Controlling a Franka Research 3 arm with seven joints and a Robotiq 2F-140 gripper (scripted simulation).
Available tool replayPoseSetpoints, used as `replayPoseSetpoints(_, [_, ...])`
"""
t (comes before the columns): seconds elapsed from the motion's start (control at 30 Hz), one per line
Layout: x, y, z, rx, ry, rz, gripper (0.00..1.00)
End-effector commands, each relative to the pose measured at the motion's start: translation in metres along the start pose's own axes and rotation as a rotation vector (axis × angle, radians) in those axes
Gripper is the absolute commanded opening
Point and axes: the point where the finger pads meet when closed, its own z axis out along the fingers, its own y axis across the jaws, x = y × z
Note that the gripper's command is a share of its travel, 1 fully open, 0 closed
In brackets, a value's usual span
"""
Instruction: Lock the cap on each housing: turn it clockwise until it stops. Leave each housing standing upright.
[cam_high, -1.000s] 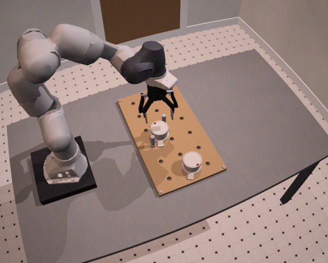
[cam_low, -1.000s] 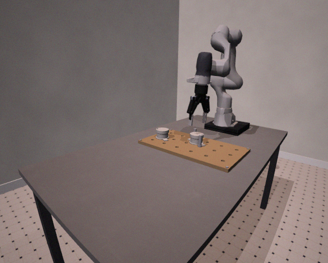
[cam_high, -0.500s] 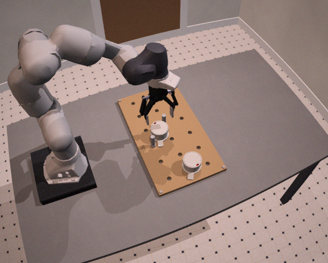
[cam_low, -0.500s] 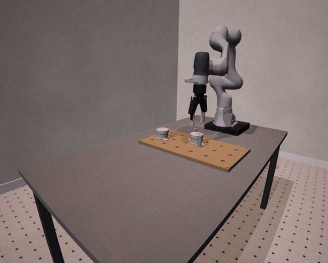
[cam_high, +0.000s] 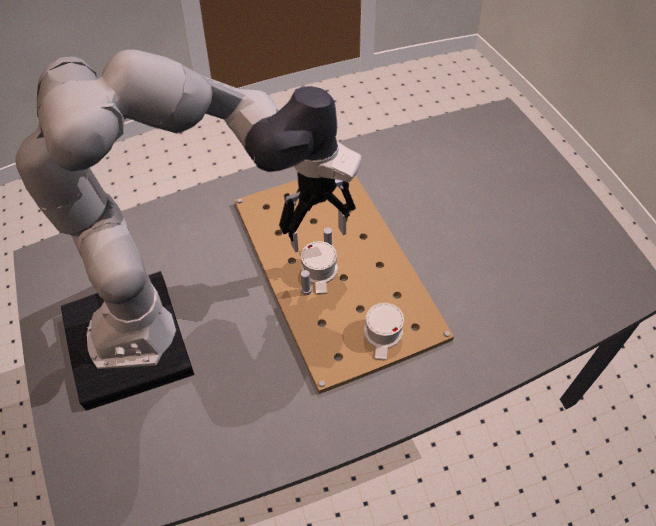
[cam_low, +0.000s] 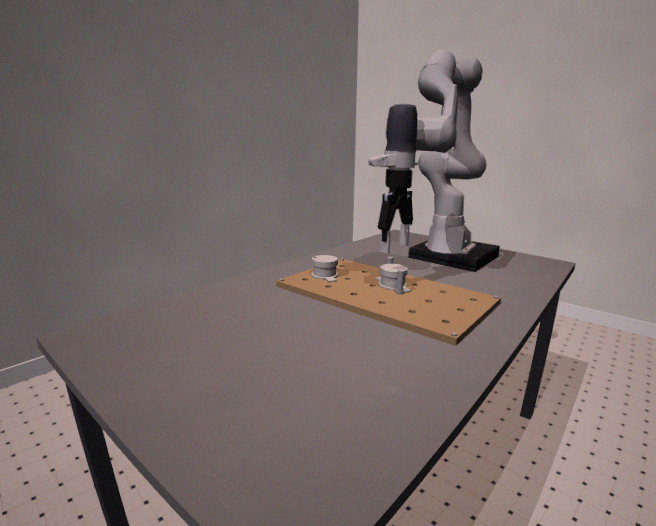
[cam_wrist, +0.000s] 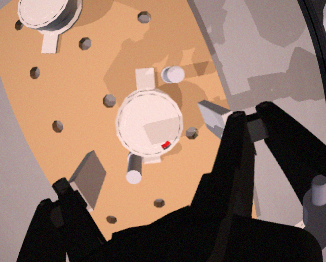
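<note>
A white cap (cam_high: 323, 258) (cam_low: 392, 268) (cam_wrist: 140, 117) sits on an upright housing (cam_high: 320, 275) (cam_low: 390, 281) between two grey pegs. Its red mark (cam_high: 309, 246) (cam_wrist: 166, 145) is near the cap's edge, on the side away from the square tab. A second cap (cam_high: 384, 317) (cam_low: 324, 260) (cam_wrist: 40, 10) sits on another upright housing (cam_high: 387, 340) (cam_low: 324, 271) (cam_wrist: 68, 21). Its red mark (cam_high: 394, 329) faces the board's near corner in the top view. My gripper (cam_high: 318, 232) (cam_low: 394, 241) (cam_wrist: 149, 139) is open and empty, pointing down above the first cap, touching nothing.
The two pegs stand close beside the first housing, one peg (cam_high: 327, 236) (cam_low: 390, 260) (cam_wrist: 134, 170) and another peg (cam_high: 305, 282) (cam_low: 400, 282) (cam_wrist: 174, 74) on opposite sides. The wooden board (cam_high: 355, 339) (cam_low: 427, 320) (cam_wrist: 75, 105) has several holes and small corner screws. It lies on the grey table (cam_high: 492, 219) (cam_low: 262, 383).
</note>
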Motion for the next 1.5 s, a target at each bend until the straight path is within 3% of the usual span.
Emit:
replayPoseSetpoints(0.0, [-0.001, 0.0, 0.002, -0.001, -0.003, -0.026, 0.78])
replayPoseSetpoints(1.47, [-0.001, 0.001, 0.05, -0.001, -0.004, -0.026, 0.78])
